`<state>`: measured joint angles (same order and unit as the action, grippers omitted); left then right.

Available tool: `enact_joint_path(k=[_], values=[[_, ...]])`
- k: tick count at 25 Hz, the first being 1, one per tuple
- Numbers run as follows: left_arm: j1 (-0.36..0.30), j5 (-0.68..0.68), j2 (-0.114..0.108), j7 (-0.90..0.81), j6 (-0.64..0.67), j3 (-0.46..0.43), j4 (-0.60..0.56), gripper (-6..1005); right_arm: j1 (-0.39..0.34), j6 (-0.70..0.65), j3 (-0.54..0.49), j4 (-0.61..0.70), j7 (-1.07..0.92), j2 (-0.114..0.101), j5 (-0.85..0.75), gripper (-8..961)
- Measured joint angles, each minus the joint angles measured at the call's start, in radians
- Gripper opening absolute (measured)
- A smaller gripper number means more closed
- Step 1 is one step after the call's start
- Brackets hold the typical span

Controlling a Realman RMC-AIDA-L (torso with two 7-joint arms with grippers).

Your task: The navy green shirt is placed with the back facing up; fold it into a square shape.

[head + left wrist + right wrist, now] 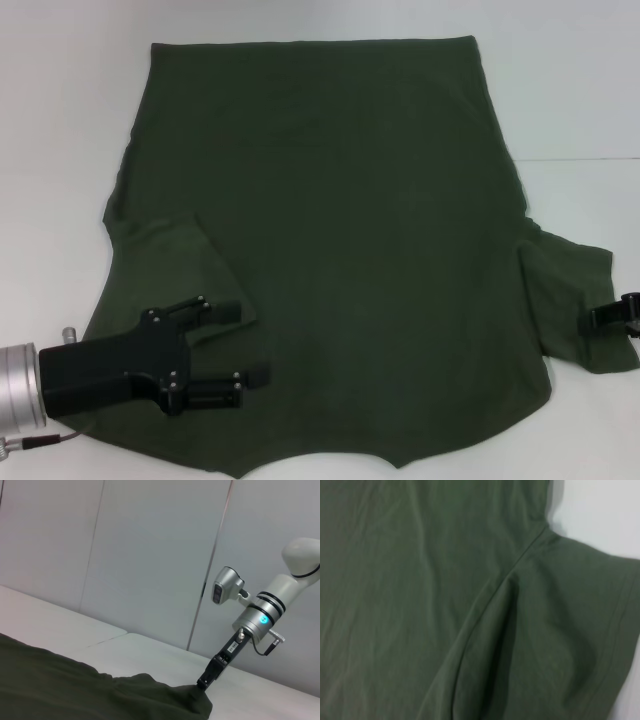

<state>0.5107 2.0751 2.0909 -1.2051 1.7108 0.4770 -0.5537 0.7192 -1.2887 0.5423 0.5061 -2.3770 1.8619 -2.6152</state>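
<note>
The navy green shirt (pixel 350 230) lies spread flat on the white table, plain side up, hem at the far end. Its left sleeve (pixel 190 270) is folded inward over the body. My left gripper (pixel 248 343) is open just over that folded flap's near corner, fingers pointing toward the shirt's middle. At the right edge, my right gripper (pixel 605 318) is closing on the outer edge of the right sleeve (pixel 575 300). The left wrist view shows that gripper (pixel 204 681) at the cloth (pixel 75 690). The right wrist view shows only the sleeve seam (pixel 520 565) from close up.
The white table (pixel 60 120) shows bare surface on both sides of the shirt and beyond the hem. A seam between two tabletops (pixel 585 160) runs at the right. Grey wall panels (pixel 150 555) stand behind the table.
</note>
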Motion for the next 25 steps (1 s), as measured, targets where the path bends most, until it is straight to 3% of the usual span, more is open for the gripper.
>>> enact_joint_path(k=[2,7,18,23,25], values=[[0.001,0.000,0.000,0.000,0.000,0.000,0.000,947,0.000,0.001,-0.002,0.000,0.000,0.000,0.000,617],[-0.001,-0.002,0.000,0.000,-0.001,0.000,0.000,947,0.000,0.012,-0.003,0.001,-0.001,0.000,0.000,383],[-0.006,-0.011,0.002,0.001,0.000,0.000,0.000,947,-0.007,0.022,-0.001,0.002,0.013,0.000,0.008,258],[-0.006,-0.011,0.003,0.001,-0.001,0.000,0.000,948,-0.009,0.027,-0.003,0.010,0.044,0.003,0.017,262],[-0.006,-0.012,0.003,0.001,-0.002,0.000,0.000,948,-0.009,0.027,-0.003,0.010,0.044,0.002,0.021,201]])
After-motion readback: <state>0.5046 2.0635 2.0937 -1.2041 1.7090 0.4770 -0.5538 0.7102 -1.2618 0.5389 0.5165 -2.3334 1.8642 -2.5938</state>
